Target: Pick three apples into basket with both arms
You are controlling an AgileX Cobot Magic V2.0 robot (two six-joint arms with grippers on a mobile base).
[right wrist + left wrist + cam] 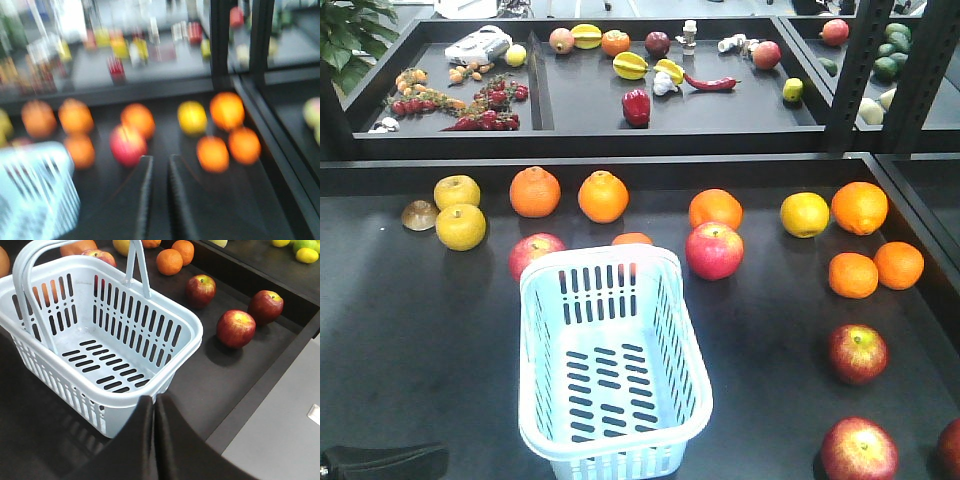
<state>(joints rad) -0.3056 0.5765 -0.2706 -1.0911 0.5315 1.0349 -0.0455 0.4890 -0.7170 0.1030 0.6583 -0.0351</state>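
Observation:
The pale blue basket [552, 420] stands empty at the table's front middle, and its rim [186, 320] fills the left wrist view. Three dark red apples lie to its right near the table's front right corner: one [857, 352], one [859, 450] and one cut off by the frame edge [951, 447]. The left wrist view shows them too [200, 290] [236, 328] [265, 306]. My left gripper [154, 401] is shut and empty, just outside the basket's near corner. My right gripper [157, 161], blurred, holds a narrow gap with nothing in it, above the table right of the basket [30, 190].
Oranges [535, 191] [859, 207], yellow fruits [459, 226] [804, 214] and two lighter red apples [713, 250] [535, 255] lie behind the basket. A raised black ledge [620, 160] separates a back tray of mixed produce. Black posts [860, 70] stand at back right.

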